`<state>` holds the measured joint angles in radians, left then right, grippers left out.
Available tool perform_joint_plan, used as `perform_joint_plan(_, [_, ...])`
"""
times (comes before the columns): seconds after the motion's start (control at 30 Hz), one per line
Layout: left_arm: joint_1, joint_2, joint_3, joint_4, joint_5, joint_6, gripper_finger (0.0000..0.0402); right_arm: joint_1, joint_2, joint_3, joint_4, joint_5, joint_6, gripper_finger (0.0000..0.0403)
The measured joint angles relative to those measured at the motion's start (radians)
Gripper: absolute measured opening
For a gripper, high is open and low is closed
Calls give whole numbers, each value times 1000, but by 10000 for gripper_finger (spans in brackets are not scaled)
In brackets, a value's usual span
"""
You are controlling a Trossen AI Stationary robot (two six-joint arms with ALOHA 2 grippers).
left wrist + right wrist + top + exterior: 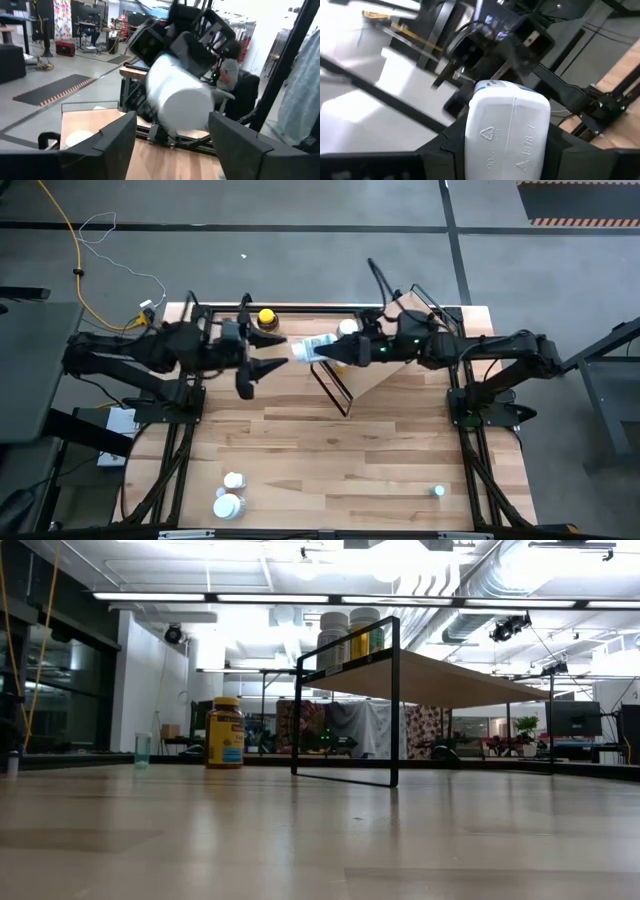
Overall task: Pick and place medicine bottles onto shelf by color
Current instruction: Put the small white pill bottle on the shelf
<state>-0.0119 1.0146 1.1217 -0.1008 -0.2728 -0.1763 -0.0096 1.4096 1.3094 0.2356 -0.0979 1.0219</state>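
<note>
my right gripper [505,150] is clenched on the white plastic medicine bottle [312,349], in the air beside the light-wood shelf [395,375]. my left gripper [172,145] stands released around its other end. if i pull away before the grasp is firm, i think the bottle can slip and fall on the counter [350,460].

White bottle [177,102] motion-blurred in left wrist view, its label unreadable, shelf [440,675] bottles partly hidden behind frame

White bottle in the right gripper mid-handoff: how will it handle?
The white bottle looks like rigid moulded plastic, so probably stiff and light. Its smooth wall may slip between the right gripper fingers. Square-bodied and held sideways, it would likely not roll far if dropped.
</note>
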Motion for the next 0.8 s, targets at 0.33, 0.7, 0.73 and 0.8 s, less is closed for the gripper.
perform_joint_plan(0.33, [1, -160, 0, -103, -6, -48, 260, -21, -193, 1, -328, 48, -386, 131])
perform_joint_plan(0.7, [1, -128, 0, -106, -106, -108, 259, 18, -356, -168, -530, 184, -397, 135])
perform_joint_plan(0.73, [1, -117, 0, -106, -113, -110, 259, 25, -379, -222, -483, 198, -380, 135])
perform_joint_plan(0.8, [1, -97, 0, -104, -124, -120, 259, 43, -423, -350, -336, 232, -344, 135])
